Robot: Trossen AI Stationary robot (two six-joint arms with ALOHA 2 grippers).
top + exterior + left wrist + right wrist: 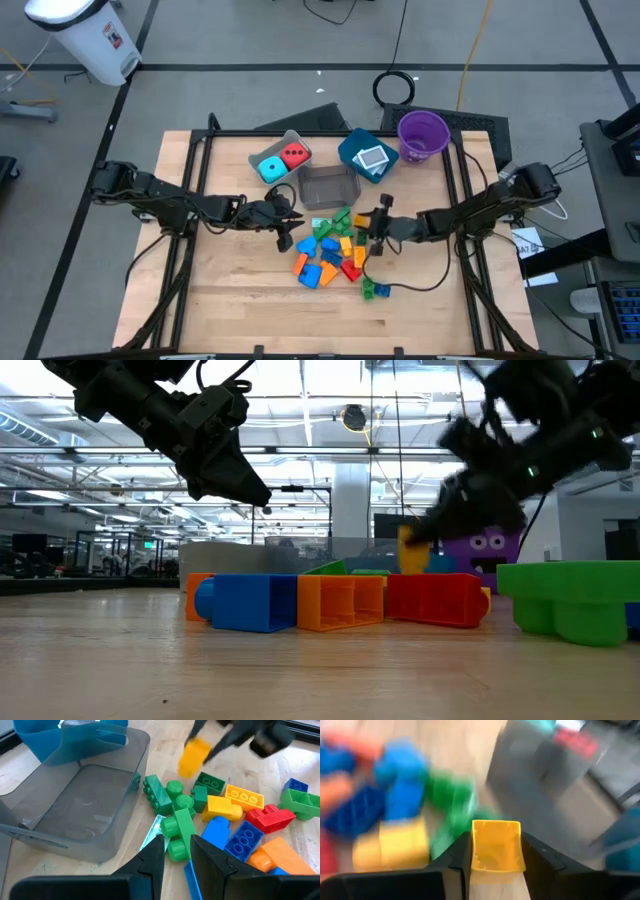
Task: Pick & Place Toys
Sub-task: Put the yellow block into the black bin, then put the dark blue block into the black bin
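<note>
Now right hand (496,851) grips yellow brick (496,845), hollow side forward.

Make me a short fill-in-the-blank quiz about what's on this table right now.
1. The right end effector grips a ____ brick.
2. The cyan and red dice cubes sit in the ____ bin.
3. The cup behind the teal bin is ____.
4. The dark bin contains ____.

Missing words: yellow; grey; purple; nothing

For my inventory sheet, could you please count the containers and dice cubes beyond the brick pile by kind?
Bins: 3, grey bin, dark bin, teal bin
Purple cup: 1
Dice cubes: 2, cyan cube, red cube
Total: 6
</note>
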